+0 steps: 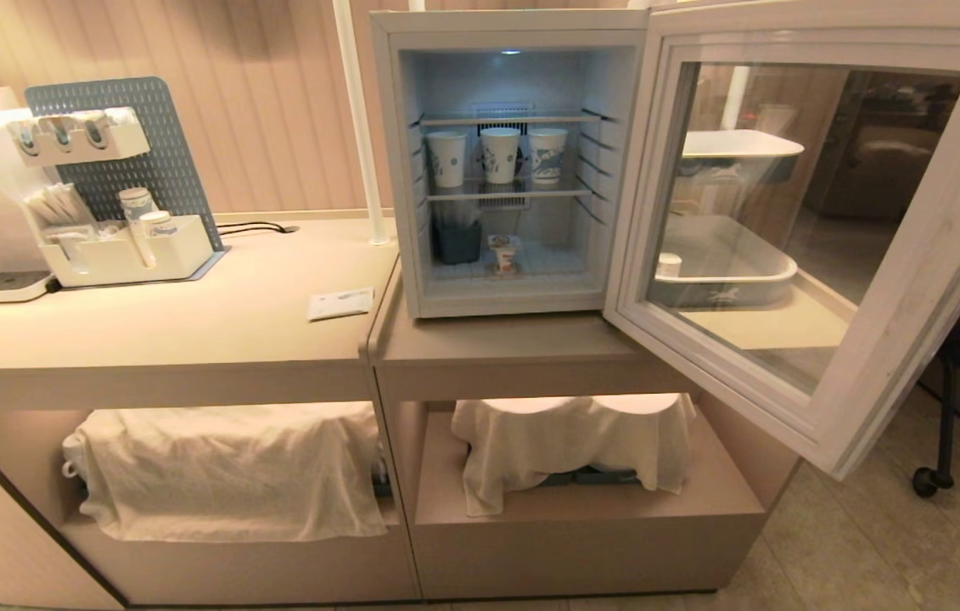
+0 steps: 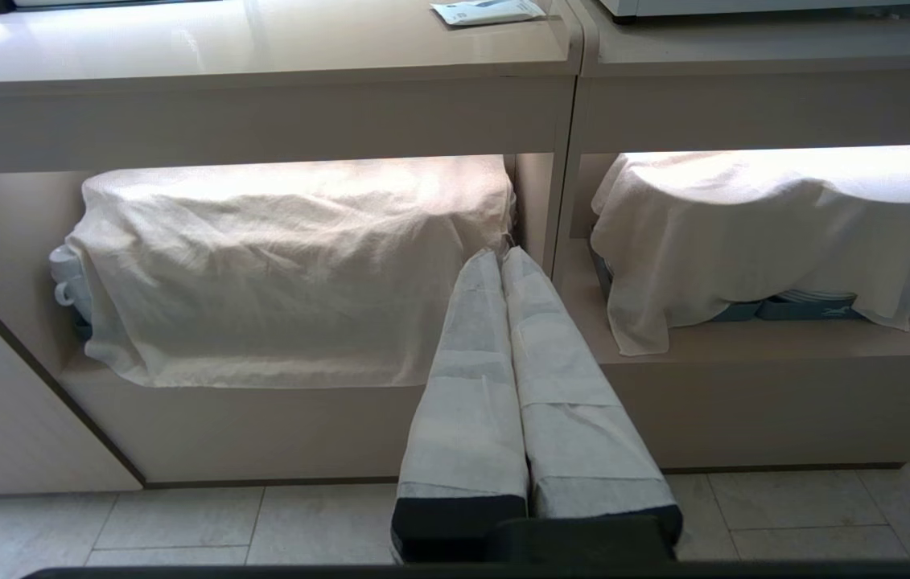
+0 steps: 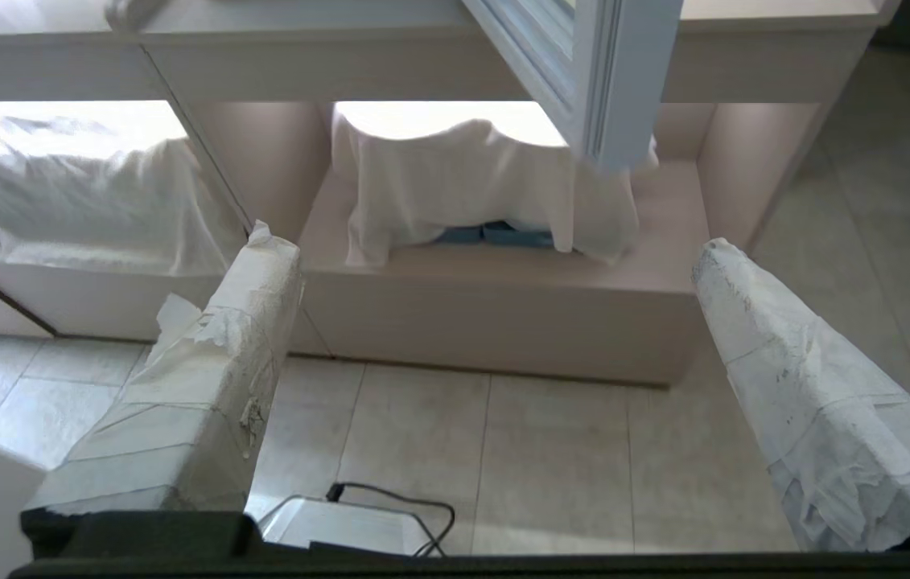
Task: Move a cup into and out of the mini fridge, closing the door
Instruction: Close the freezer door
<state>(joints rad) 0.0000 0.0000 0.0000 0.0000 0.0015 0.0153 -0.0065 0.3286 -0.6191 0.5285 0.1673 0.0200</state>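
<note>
**Right now: cup waits on the fridge floor, both arms low**

Low on the bottom of the mini fridge (image 1: 509, 161), the cup (image 1: 505, 253) stands upright towards the middle of the floor, just beside a dark container (image 1: 457, 240) on its left. Above it, three taller paper cups (image 1: 500, 154) line the wire shelf. The door (image 1: 819, 229) hangs wide open to the right, its free edge out over the front of the bench (image 1: 191, 314) and the floor below.

Neither arm shows from the head. The right gripper (image 3: 495, 257) is low in front of the lower shelf, its fingers (image 3: 241, 305) spread wide, the door's bottom corner hanging just ahead of it. The left gripper (image 2: 503, 265) points at the draped cloth (image 2: 294, 265) under the bench, fingers pressed together, idle.

My reading: the step in hand is reaching in for the cup with the right arm. To do it well, the arm should rise clear of the door's lower corner first, then enter level and low, under the wire shelf. The fingers should stay spread until they straddle the cup, closing on its body rather than the lid. The approach should favour the right, away from the dark container, and the cup should be lifted only slightly before backing straight out.
</note>
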